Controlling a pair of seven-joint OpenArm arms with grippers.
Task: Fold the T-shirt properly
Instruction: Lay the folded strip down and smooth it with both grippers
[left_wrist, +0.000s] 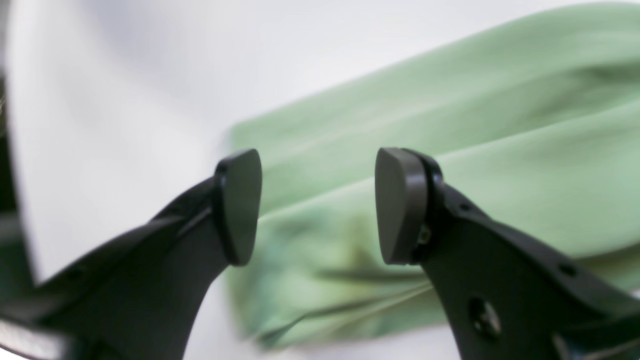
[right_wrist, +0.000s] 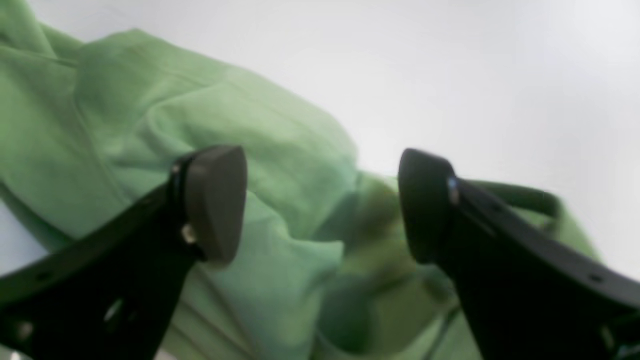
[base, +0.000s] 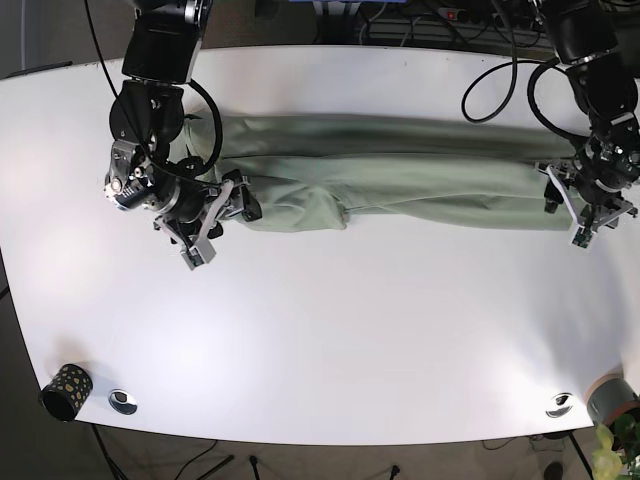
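The light green T-shirt lies as a long, wrinkled band across the far half of the white table. My left gripper hovers at the band's right end with its jaws open. In the left wrist view the left gripper frames the cloth's end, with nothing between the pads. My right gripper is at the band's left end, also open. The right wrist view shows the right gripper just over bunched folds of the shirt, with the pads apart and no cloth pinched.
A dotted black cup and a small metal disc sit at the near left corner. Another disc and a potted plant are at the near right. Cables trail over the far right edge.
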